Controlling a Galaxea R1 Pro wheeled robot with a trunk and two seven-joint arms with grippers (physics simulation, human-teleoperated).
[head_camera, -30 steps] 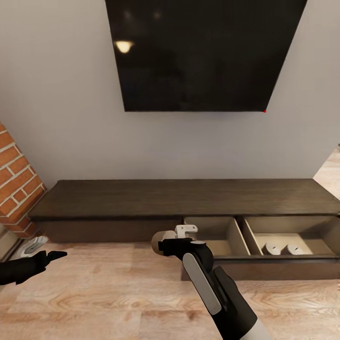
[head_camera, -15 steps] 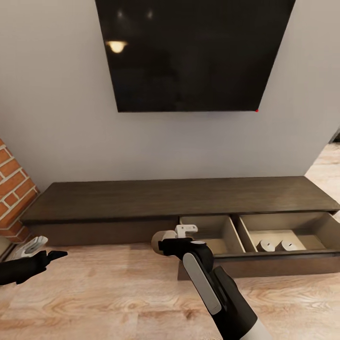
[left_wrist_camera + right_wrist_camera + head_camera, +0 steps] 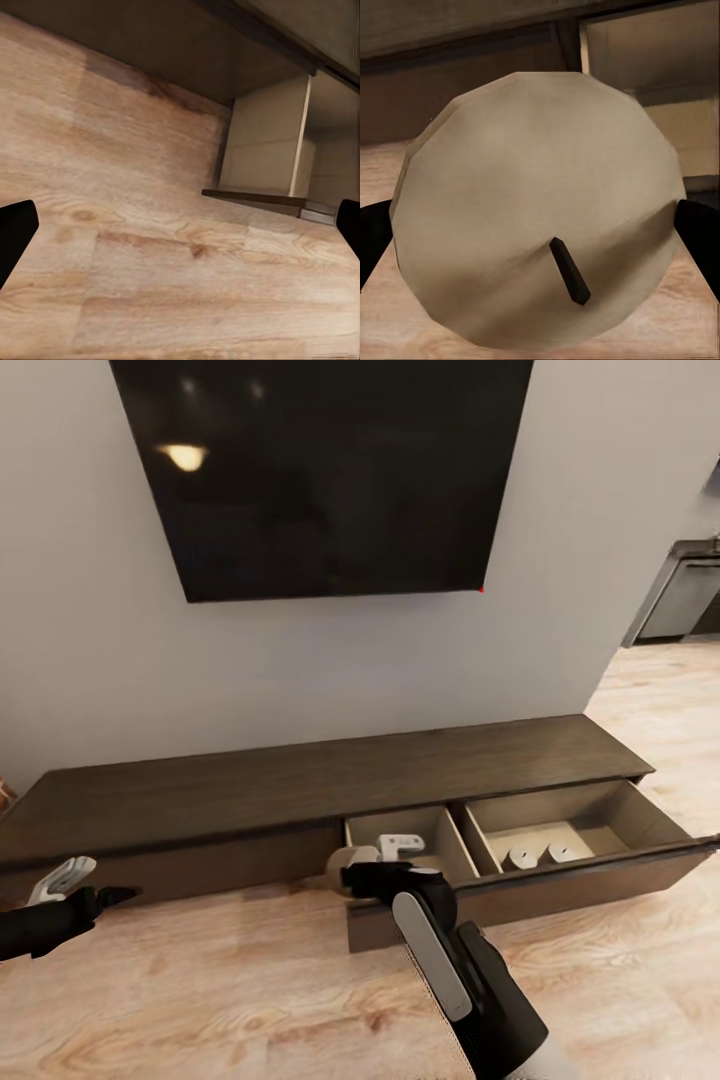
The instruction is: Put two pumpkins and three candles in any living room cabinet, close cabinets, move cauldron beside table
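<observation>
Your right gripper (image 3: 352,868) is closed on a pale round candle (image 3: 540,202) with a dark wick, just in front of the open drawer (image 3: 400,838) of the cabinet (image 3: 250,780). Two more candles (image 3: 540,854) lie in the next drawer. Your left gripper (image 3: 85,880) is wide open and empty over the wood floor (image 3: 230,990). A dark screen (image 3: 320,470) hangs on the wall above.

The black-and-white right arm (image 3: 455,970) is extended forward from the lower edge of the head view, its black two-fingered right gripper (image 3: 352,872) closed around a round pale-beige candle with a short dark wick (image 3: 540,232). The black left arm (image 3: 40,925) is held low at the left, and its left gripper (image 3: 120,897) is seen with fingers spread wide, nothing between them.
</observation>
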